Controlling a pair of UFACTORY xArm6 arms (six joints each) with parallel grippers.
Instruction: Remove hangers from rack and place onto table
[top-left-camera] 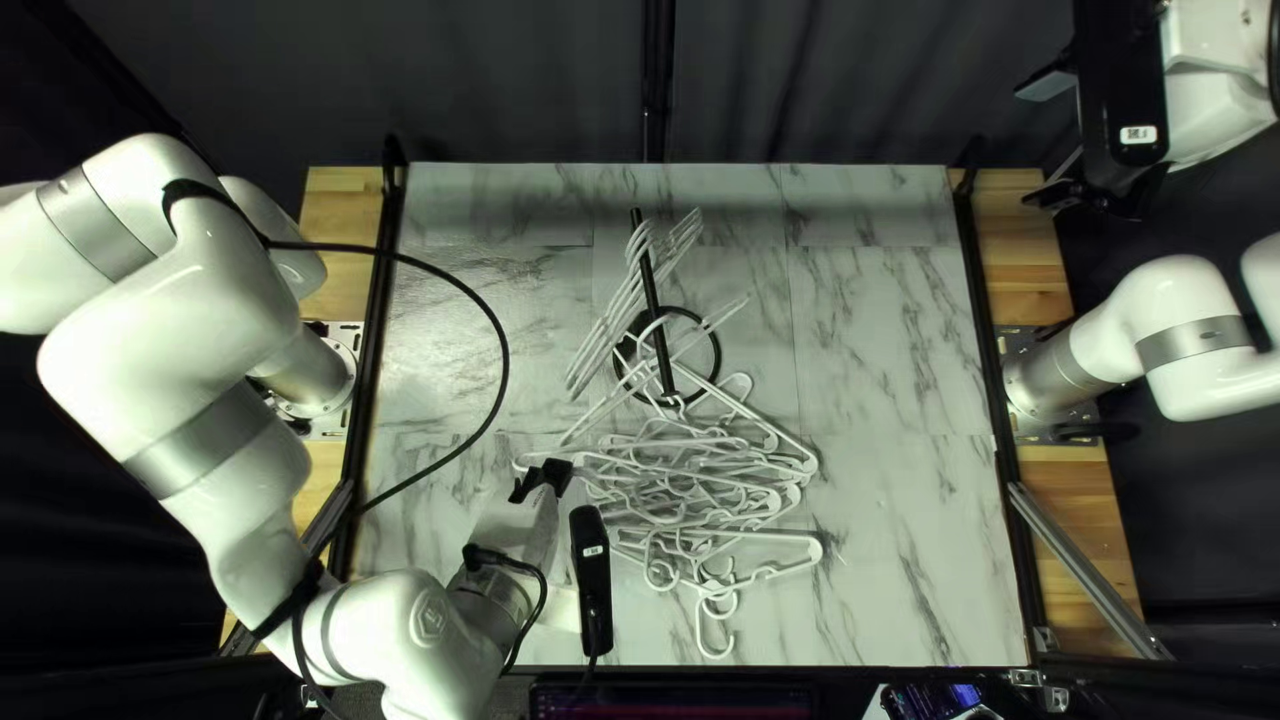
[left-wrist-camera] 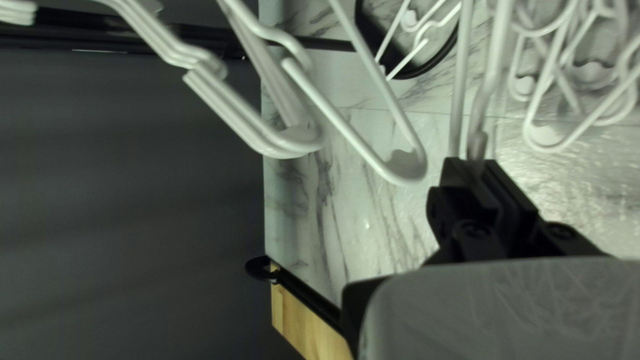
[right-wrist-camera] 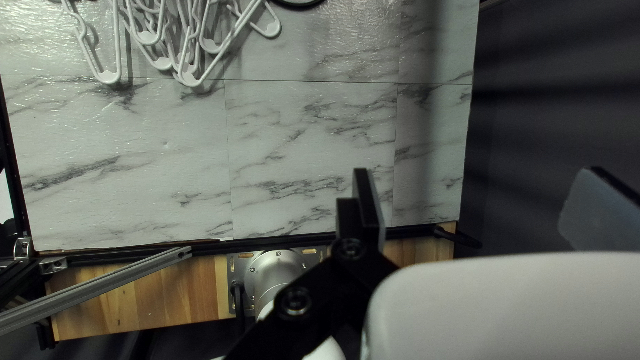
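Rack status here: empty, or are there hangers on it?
Not empty. In the top left view several white hangers hang from the black bar of the rack, toward its far end.

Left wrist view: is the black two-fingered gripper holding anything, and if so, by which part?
Yes, the left gripper holds a white plastic hanger, pinched between both fingers at one outer end of its frame.
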